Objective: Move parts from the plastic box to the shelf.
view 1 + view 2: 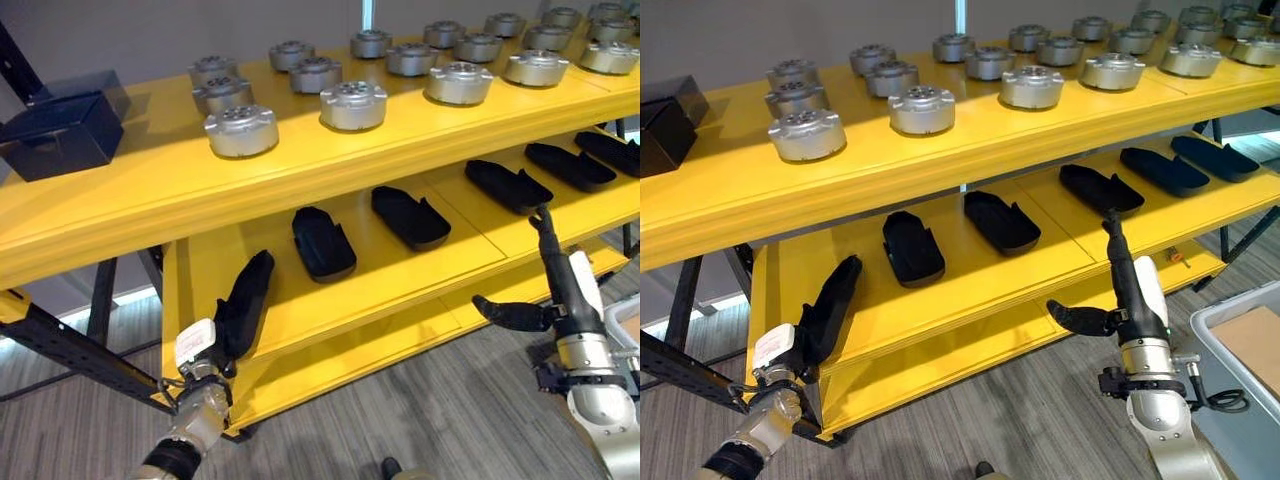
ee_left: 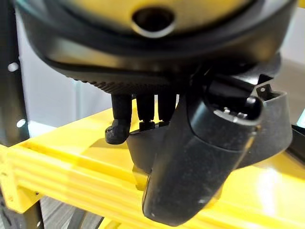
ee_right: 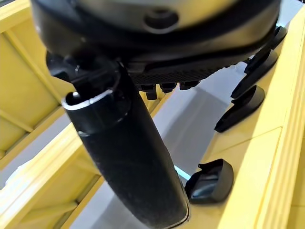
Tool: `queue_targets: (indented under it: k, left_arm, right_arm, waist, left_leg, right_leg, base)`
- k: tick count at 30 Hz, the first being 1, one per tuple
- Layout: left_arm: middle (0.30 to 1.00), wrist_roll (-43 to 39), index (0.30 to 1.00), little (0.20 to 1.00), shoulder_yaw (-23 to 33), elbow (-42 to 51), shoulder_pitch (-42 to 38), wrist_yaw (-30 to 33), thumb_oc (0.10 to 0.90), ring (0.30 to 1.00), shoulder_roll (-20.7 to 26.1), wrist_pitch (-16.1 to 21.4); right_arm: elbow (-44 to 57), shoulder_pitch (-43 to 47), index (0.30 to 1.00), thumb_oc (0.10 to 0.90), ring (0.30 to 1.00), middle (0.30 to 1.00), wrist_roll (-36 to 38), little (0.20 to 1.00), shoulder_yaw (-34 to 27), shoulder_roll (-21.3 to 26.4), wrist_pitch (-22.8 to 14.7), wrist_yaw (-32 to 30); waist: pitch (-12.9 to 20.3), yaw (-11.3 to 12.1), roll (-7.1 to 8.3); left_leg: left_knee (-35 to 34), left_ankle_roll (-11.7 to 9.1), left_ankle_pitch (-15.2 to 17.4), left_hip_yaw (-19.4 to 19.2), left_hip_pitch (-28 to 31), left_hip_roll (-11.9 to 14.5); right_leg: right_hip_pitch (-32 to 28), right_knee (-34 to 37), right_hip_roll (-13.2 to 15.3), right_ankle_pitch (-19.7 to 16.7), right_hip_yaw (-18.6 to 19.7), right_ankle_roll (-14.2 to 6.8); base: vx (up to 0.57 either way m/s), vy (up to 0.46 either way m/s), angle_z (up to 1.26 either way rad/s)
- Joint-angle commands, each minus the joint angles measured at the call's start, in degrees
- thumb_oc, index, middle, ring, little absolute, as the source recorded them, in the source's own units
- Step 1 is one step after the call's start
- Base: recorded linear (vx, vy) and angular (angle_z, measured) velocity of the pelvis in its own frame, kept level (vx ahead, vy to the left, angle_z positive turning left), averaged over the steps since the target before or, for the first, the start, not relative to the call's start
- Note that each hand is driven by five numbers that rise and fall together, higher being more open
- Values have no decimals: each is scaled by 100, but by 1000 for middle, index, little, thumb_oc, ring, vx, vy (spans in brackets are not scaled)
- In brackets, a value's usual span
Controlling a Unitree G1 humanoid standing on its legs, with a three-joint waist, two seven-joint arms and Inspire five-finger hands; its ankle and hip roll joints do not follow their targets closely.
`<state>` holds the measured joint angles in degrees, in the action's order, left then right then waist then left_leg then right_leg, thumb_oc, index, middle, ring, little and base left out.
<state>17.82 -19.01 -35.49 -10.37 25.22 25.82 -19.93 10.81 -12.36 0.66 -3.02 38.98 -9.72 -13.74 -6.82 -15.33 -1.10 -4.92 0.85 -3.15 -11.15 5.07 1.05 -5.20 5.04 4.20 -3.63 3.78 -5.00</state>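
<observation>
Black moulded plastic part [image 1: 245, 300], gripped by the left hand [image 1: 205, 350] at the yellow shelf's [image 1: 330, 300] lower-tier corner, should be lowered flat before release; right hand [image 1: 545, 295] is held out open.

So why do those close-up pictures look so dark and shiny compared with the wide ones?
In the left wrist view the left hand sits against the lens, dark and soft-edged, with glare on the yellow shelf. In the right wrist view the right hand looms likewise. The left eye view is evenly lit, with the metal parts gleaming.
</observation>
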Motion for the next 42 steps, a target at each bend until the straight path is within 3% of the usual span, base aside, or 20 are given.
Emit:
queue_targets:
  k: [1,3,11,28,39,40,41,42]
  left_arm:
    - [300,-585,300,300,71,-699,-727,244,400,300,-7,102]
    - [300,-1153,300,300,223,-1070,-767,341,400,300,-176,249]
    - [300,-1408,300,300,458,-1429,-752,564,400,300,-227,352]
    - [300,183,300,300,-83,-1329,-1727,189,400,300,660,-175]
    - [300,132,300,300,-128,-1255,-2056,-322,400,300,989,-410]
    - [415,94,415,415,-125,-1313,-2081,-334,482,415,965,-419]
    - [635,75,635,635,-128,-1335,-2090,-333,639,635,961,-420]
    - [1000,-32,1000,1000,-124,-1368,-2106,-334,900,1000,975,-395]
  right_arm:
    - [95,964,1000,900,1000,1000,90,1000,-309,264,-514,-14]
    - [136,991,1000,900,1000,1000,103,1000,-274,252,-482,70]
    - [139,979,1000,900,1000,1000,67,1000,-206,231,-468,241]
    - [-94,1008,1000,900,1000,1000,141,1000,79,426,-537,366]
    - [-52,967,1000,900,1000,1000,141,1000,112,454,-492,453]
    - [-50,969,1000,900,1000,1000,132,1000,103,455,-487,505]
    - [-45,964,1000,900,1000,1000,134,1000,101,468,-479,517]
    - [-30,954,1000,900,1000,1000,138,1000,102,482,-470,540]
  waist:
    - [-54,-58,250]
    - [-91,-90,265]
    - [-135,-108,274]
    - [-191,-231,297]
    - [-223,-295,231]
    - [-219,-311,225]
    - [-236,-329,222]
    - [-222,-327,222]
  left_leg:
    - [115,120,950,-416,480,75]
    - [172,125,954,-440,460,86]
    - [238,125,961,-443,476,93]
    - [393,129,984,-478,449,90]
    - [484,115,994,-475,421,100]
    - [497,115,1001,-477,414,98]
    - [511,123,1027,-459,434,96]
    - [516,117,1007,-475,412,102]
  right_leg:
    - [235,-268,-262,360,250,-163]
    - [259,-307,-274,366,281,-158]
    - [249,-357,-281,383,290,-157]
    - [291,-511,-261,390,320,-183]
    - [314,-625,-259,450,337,-177]
    - [319,-642,-263,467,345,-176]
    - [289,-652,-259,494,332,-181]
    - [316,-664,-265,482,352,-171]
  base:
    - [15,-8,-18]
    - [22,-9,-13]
    - [24,0,-1]
    - [29,2,3]
    - [54,1,-1]
    - [65,4,0]
    - [84,-6,6]
    - [77,-6,18]
